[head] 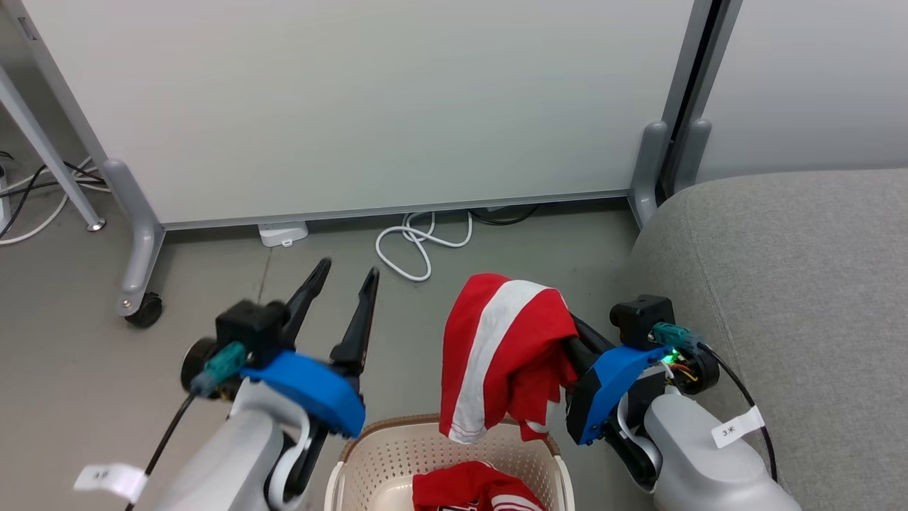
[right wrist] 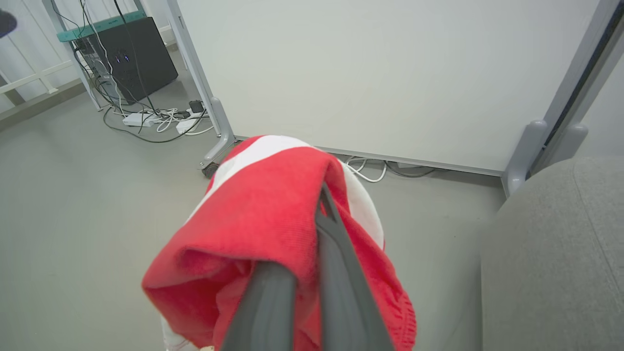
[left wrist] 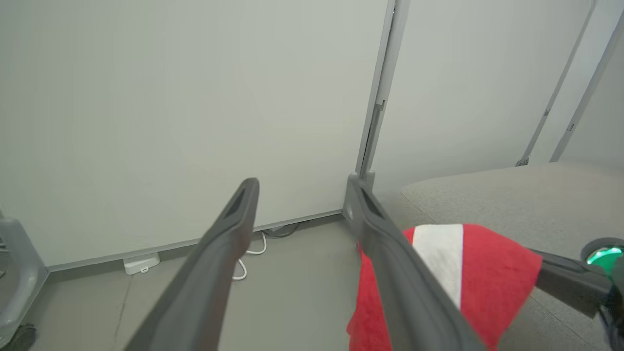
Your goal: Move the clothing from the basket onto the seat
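The right gripper [right wrist: 317, 219] is clamped shut on a red garment [head: 511, 341] with a white stripe, which is draped over its fingers and held above the basket [head: 376, 454] at near centre. A second red garment [head: 472, 490] is seen inside the basket. To the left, the left gripper [head: 349, 268] is spread wide and empty. The grey seat [head: 794, 284] is seen at right.

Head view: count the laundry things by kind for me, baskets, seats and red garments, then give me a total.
basket: 1
seat: 1
red garments: 2, the hanging garment and the garment in the basket
total: 4
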